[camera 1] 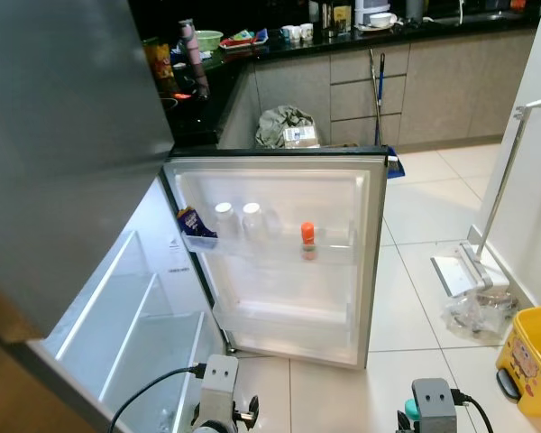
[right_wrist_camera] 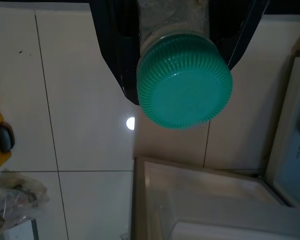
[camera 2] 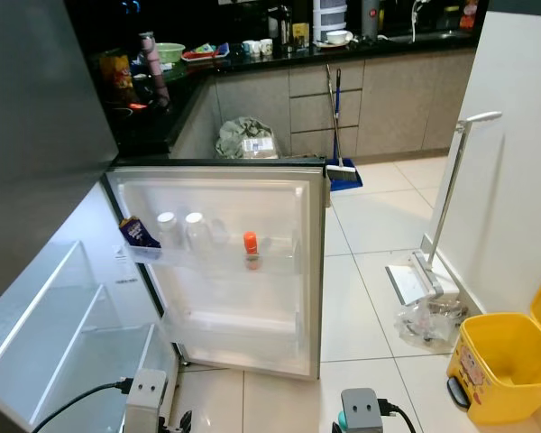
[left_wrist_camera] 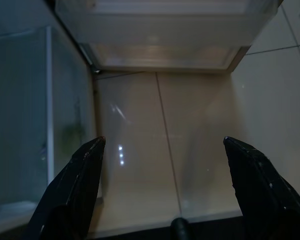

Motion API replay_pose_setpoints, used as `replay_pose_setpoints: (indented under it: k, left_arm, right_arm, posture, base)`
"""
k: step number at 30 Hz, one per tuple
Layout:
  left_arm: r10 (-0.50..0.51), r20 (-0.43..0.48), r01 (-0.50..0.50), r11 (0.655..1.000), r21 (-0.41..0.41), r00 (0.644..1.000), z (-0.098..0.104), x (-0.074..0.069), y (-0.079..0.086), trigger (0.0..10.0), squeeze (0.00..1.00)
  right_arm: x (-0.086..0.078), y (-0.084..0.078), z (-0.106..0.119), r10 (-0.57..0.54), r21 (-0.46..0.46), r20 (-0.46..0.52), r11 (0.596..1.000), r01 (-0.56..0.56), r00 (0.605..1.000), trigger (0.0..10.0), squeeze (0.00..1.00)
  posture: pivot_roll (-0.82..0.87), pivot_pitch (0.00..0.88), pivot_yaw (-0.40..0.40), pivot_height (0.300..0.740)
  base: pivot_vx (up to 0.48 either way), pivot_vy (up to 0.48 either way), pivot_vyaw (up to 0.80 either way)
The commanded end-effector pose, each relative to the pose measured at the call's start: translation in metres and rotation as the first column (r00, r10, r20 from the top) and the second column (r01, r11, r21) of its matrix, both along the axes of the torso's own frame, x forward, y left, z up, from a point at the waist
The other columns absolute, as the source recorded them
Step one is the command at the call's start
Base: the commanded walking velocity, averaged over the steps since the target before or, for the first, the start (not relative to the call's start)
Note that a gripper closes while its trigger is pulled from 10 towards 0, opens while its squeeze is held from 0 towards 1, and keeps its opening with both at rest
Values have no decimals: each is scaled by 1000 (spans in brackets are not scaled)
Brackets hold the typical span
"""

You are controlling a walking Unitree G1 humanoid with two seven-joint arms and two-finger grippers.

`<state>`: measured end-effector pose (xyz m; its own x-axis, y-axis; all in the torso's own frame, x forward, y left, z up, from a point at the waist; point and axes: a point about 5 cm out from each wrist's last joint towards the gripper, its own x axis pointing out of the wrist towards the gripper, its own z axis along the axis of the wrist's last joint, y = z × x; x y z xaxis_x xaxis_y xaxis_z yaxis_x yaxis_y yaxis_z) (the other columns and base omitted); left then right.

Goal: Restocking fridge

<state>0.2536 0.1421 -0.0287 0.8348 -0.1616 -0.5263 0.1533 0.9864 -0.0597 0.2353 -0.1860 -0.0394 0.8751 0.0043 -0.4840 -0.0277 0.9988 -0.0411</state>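
The fridge door (camera 1: 279,262) stands wide open in front of me. Its upper door shelf holds a purple packet (camera 1: 194,223), two white-capped bottles (camera 1: 224,216) and an orange-capped bottle (camera 1: 307,239). The lower door shelf (camera 1: 284,320) looks bare. To my left lies the fridge interior with glass shelves (camera 1: 135,316). My right gripper (right_wrist_camera: 182,65) is shut on a jar with a green ribbed lid (right_wrist_camera: 185,90), held low over the floor tiles near the door's bottom corner. My left gripper (left_wrist_camera: 165,170) hangs open above the floor, with nothing between its fingers (left_wrist_camera: 75,190).
A yellow bin (camera 1: 534,356), a floor mop (camera 1: 469,271) and a crumpled plastic bag (camera 1: 473,316) stand to the right by the white wall. A broom (camera 1: 379,99) and a stuffed bag (camera 1: 284,126) lean against the far cabinets under a cluttered black counter (camera 1: 343,41).
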Motion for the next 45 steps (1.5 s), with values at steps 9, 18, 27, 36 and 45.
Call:
replay_pose_setpoints:
  k: [9, 18, 27, 36, 45]
  left_arm:
    - [2, -4, -2, 1000, -9, 1000, -1, -2, 0, 10000, 0]
    - [1, -3, -2, 1000, -12, 1000, -2, -4, 0, 10000, 0]
    - [-5, -7, 5, 1000, -13, 1000, -3, -6, -1, 10000, 0]
    - [-20, 8, 20, 1000, -12, 1000, -1, -4, -3, 10000, 0]
    - [-38, 19, 38, 999, 1, 999, -1, -5, -5, 10000, 0]
  right_arm:
    - [1, 4, 1, -5, 17, 15, 1000, 5, 1000, 10000, 0]
    - [0, 4, 1, -4, 16, 12, 1000, 4, 1000, 10000, 0]
    - [-2, 3, -1, -4, 16, 6, 1000, 4, 1000, 10000, 0]
    - [-3, 3, -1, -8, 17, 6, 1000, 8, 1000, 10000, 0]
    - [-4, 2, -2, -10, 16, 4, 1000, 10, 1000, 10000, 0]
  posture:
    - [-68, 74, 107, 740]
    - [-67, 78, 104, 740]
    - [-70, 80, 106, 740]
    - [-74, 81, 111, 740]
    - [-77, 83, 111, 740]
  base:
    - [330, 0, 0]
    - [332, 0, 0]
    - [324, 0, 0]
    - [211, 0, 0]
    - [0, 0, 0]
